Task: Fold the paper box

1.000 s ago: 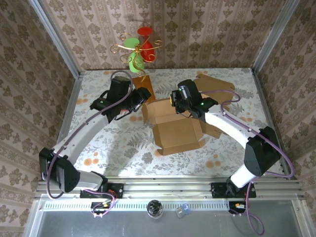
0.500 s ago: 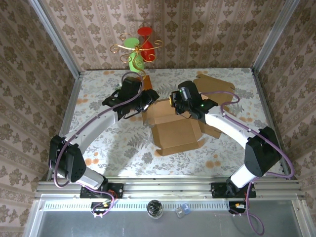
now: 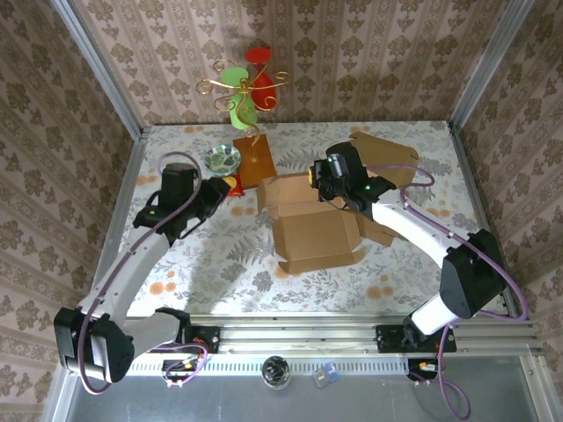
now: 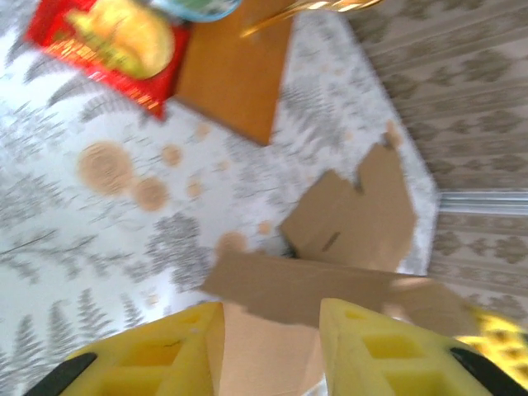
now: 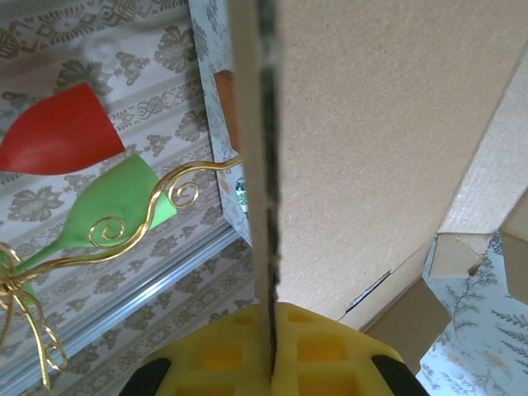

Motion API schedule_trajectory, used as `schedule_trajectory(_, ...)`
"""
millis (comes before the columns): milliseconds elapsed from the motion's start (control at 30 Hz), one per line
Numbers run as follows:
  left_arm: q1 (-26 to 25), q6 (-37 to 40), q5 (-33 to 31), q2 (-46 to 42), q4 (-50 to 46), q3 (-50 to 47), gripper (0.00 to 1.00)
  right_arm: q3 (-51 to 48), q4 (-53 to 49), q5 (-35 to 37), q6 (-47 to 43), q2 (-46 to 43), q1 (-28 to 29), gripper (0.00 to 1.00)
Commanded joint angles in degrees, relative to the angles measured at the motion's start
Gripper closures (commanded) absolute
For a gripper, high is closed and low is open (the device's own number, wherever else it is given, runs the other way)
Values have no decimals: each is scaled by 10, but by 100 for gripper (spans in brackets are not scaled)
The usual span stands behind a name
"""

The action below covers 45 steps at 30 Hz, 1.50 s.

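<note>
The paper box lies at frame centre on the counter. The right gripper, nearer, is clamped on its rear flap. The left gripper stands apart to the left, apparently part-open and empty.

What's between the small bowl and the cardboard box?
A brown wooden board lies between the bowl and the cardboard box, seen in the top view.

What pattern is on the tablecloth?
The tablecloth has grey ferns and orange spots, best in left wrist view.
</note>
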Motion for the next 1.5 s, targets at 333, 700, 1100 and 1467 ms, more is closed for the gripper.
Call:
schedule_trajectory(333,58,109,38,32,49,-54,74,-11,100,-48,-35,35,37,100)
schedule_trajectory(700,131,156,13,-56,-1,-134,74,20,204,-112,-128,127,54,100)
schedule_trajectory(1100,125,226,14,-62,16,-181,79,13,347,-203,-232,174,56,100)
schedule_trajectory(1467,125,233,-50,-83,-53,-145,75,45,322,-220,-224,211,61,100)
